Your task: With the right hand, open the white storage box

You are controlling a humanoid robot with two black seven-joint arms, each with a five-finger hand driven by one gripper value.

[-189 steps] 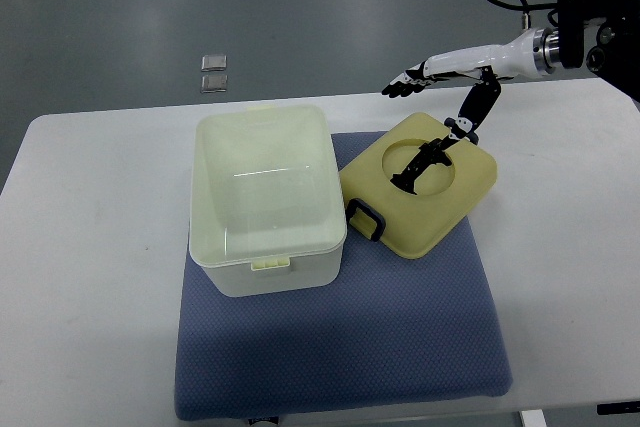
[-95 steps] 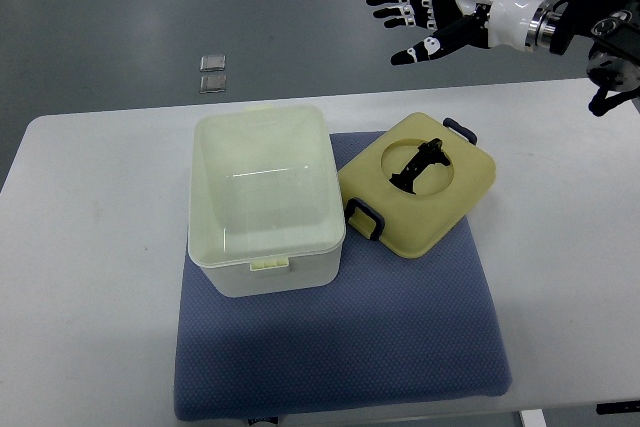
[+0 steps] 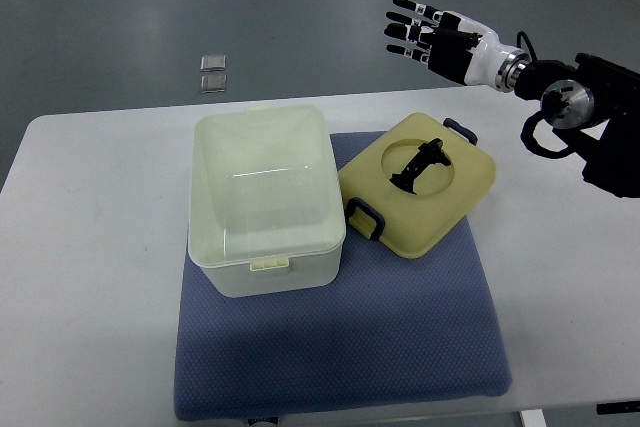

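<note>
White table (image 3: 90,247), 1 blue mat (image 3: 340,347), 1 open box (image 3: 265,197), 1 lid (image 3: 420,182) beside it, right robot hand (image 3: 435,32) empty, fingers spread.

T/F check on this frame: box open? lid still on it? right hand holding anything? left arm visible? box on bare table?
1. The white storage box is open, with no lid on top. True.
2. The lid sits on the box. False: it lies beside the box on the blue mat, to the box's right in the picture.
3. The right hand grips the lid's handle. False: it is raised beyond the table's far edge, fingers spread, holding nothing.
4. The left arm shows in the picture. False: only the right arm is in view.
5. The box stands on the blue mat. True.
</note>
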